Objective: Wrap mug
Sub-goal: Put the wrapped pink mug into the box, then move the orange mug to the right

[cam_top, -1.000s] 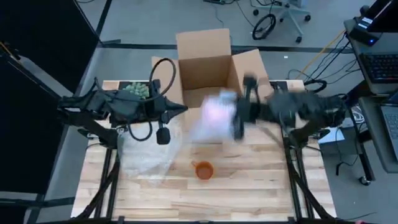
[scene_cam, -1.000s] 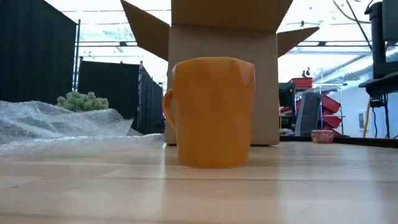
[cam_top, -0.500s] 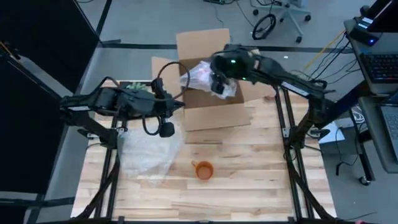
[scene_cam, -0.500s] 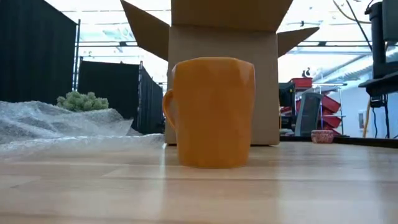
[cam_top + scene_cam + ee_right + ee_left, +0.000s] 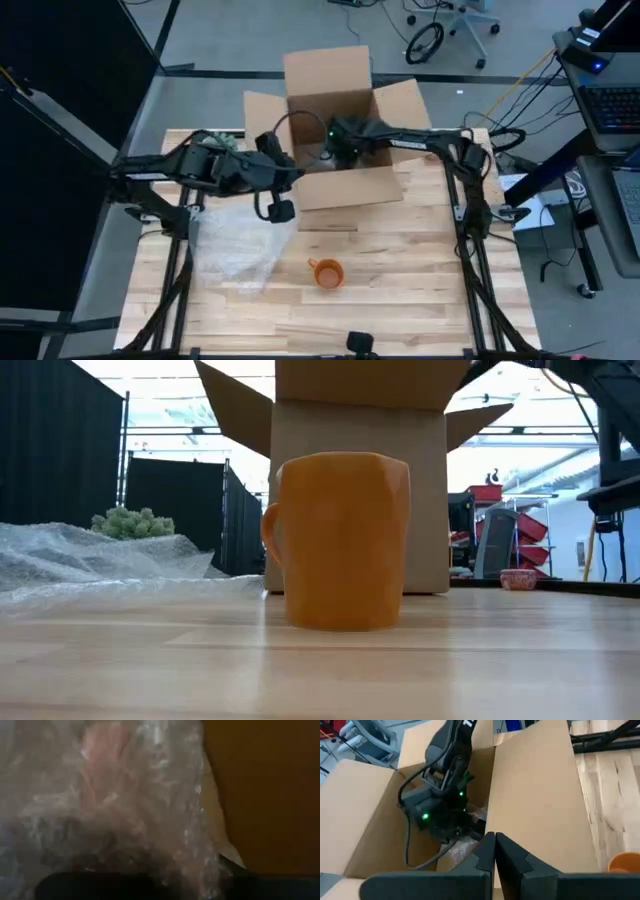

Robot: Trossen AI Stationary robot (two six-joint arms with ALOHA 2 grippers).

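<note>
High view first: we see the wooden table (image 5: 400, 280) spanning most of the frame, with the open cardboard box (image 5: 335, 140) at its far edge, directly under the right arm's reach. The right gripper (image 5: 340, 150) is down inside that box, and in the right wrist view a bubble-wrapped bundle (image 5: 125, 805) with something pinkish inside fills the space right in front of it, against the brown box wall. We cannot tell whether its fingers are closed on the bundle or apart. In the left wrist view we see that same right arm deep in the box, green lights glowing, with a bit of wrap under it.

The left gripper (image 5: 281, 210) hangs just outside the box's near wall, by its left corner, and its fingers (image 5: 507, 857) are pressed together with nothing between them. Directly beneath and a little to its left lies the loose sheet of bubble wrap (image 5: 235, 250), spread on the table.

The orange mug (image 5: 326, 272) stands upright and bare on the wood, nearer the front than the left gripper and slightly to its right, apart from it; it is well apart from the right gripper, outside the box entirely. In the low view we see the mug (image 5: 340, 540) with its handle to the left, the box behind it.
</note>
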